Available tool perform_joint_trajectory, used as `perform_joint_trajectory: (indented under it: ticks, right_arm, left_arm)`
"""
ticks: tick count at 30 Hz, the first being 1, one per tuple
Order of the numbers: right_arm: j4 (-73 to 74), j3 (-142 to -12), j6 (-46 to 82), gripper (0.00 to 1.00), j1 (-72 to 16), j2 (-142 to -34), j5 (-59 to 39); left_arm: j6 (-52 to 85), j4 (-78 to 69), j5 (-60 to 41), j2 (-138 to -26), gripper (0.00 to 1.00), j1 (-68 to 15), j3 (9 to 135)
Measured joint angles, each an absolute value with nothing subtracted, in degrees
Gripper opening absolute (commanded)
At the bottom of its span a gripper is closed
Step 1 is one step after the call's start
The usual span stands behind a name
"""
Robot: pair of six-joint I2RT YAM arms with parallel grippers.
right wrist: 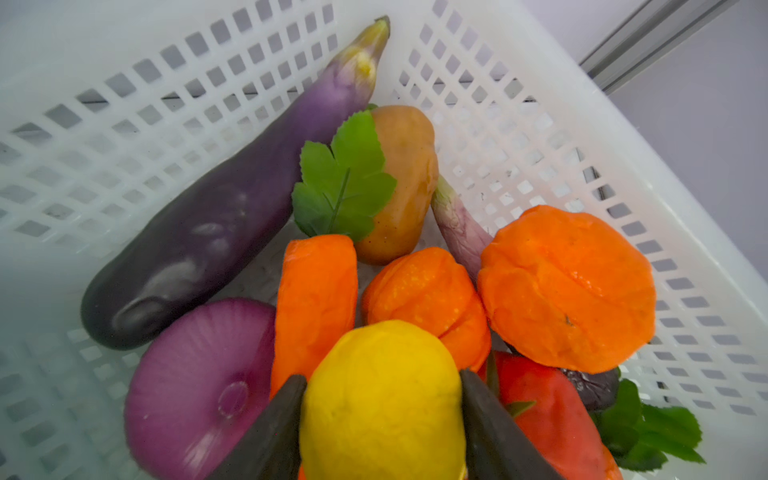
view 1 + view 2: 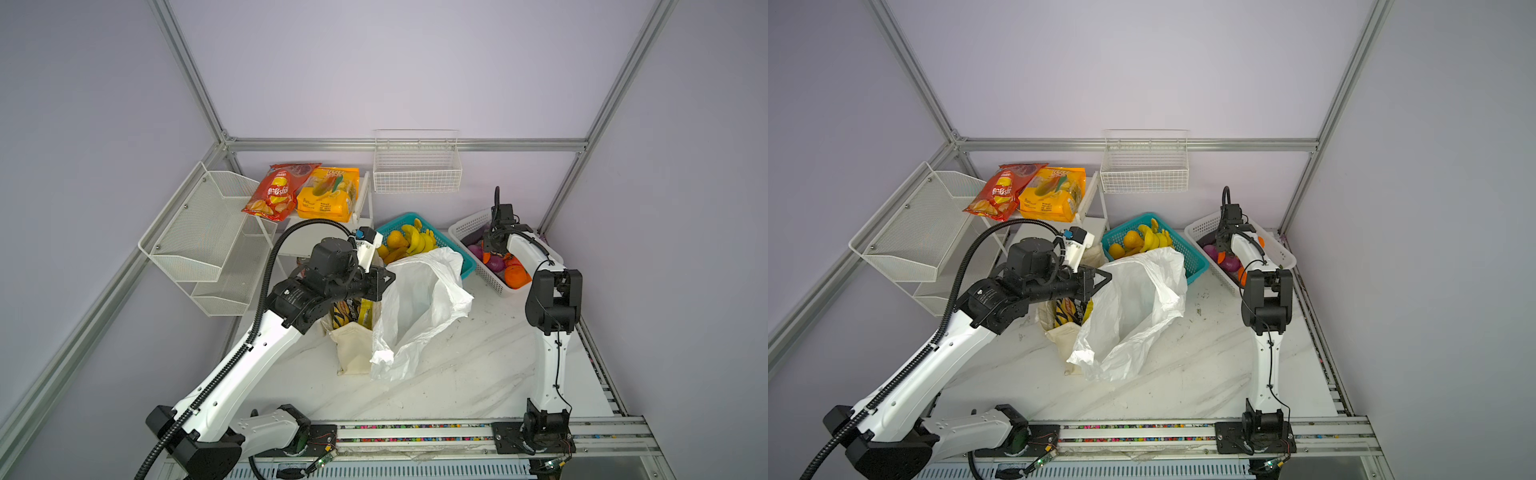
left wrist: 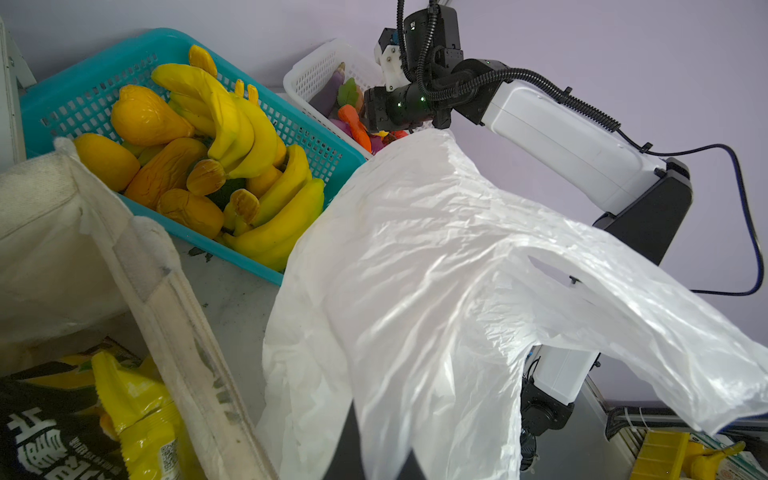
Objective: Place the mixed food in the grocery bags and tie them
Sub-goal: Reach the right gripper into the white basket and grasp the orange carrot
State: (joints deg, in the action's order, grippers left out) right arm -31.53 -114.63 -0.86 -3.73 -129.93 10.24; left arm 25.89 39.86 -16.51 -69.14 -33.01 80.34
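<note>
**White plastic, cream canvas: two bags, centre frame**

White plastic carrier bag [image 2: 419,307]: crinkled, mouth gaping, its rim pinched in the fully closed left gripper [image 2: 386,281]. Cream canvas tote [image 2: 353,345] touches it on the left and holds a black chip bag [image 3: 37,436] and a yellow snack packet [image 3: 137,407].

Bananas [image 2: 417,241] lie in the teal basket [image 2: 457,257] just behind, with the plastic bag overlapping its near rim.

Right of centre is the white basket [image 2: 469,226], with a purple eggplant [image 1: 216,220] inside. There the right gripper [image 1: 382,377], jaws part-open, presses both sides of a yellow lemon [image 1: 382,407].

Upper left, on a shelf: red chip bag [image 2: 274,193] and orange-yellow packet [image 2: 328,195].

White marbled tabletop [image 2: 478,365]; lilac walls.
</note>
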Motion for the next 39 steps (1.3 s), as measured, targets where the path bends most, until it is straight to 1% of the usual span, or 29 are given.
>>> perform_joint_trajectory:
  ticks: [4, 10, 14, 17, 21, 25, 30, 39]
  right_arm:
    - [-31.14, -114.08, 0.49, 0.53, -2.85, -128.51, 4.45]
    - [-29.34, -113.21, 2.96, 0.53, -3.01, -126.17, -3.97]
    - [-27.81, -113.1, 4.23, 0.54, -3.2, -126.19, -7.53]
    - [-27.03, -113.1, 5.04, 0.59, -3.27, -126.34, -9.17]
    - [-25.74, -113.4, 5.89, 0.7, -3.42, -127.48, -11.38]
    - [-25.47, -113.4, 6.39, 0.73, -3.49, -128.6, -12.38]
    - [-24.53, -112.73, 6.35, 0.72, -3.07, -128.01, -11.62]
    - [-23.18, -107.74, 6.42, 0.57, -1.21, -123.96, -9.28]
  left_arm:
    - [25.89, 39.79, -16.51, -69.14, 0.0, -33.01, 80.27]
    - [25.85, 39.51, -16.51, -69.19, 0.0, -33.01, 80.01]
    - [25.85, 39.46, -16.49, -69.19, 0.0, -33.01, 79.99]
    - [25.85, 39.46, -16.49, -69.19, 0.0, -33.01, 79.99]
    - [25.85, 39.46, -16.47, -69.19, 0.0, -33.01, 79.99]
    - [25.85, 39.46, -16.49, -69.19, 0.0, -33.01, 79.96]
    - [25.85, 39.46, -16.49, -69.19, 0.0, -33.01, 79.96]
    - [25.76, 39.05, -16.51, -69.19, 0.0, -33.01, 79.46]
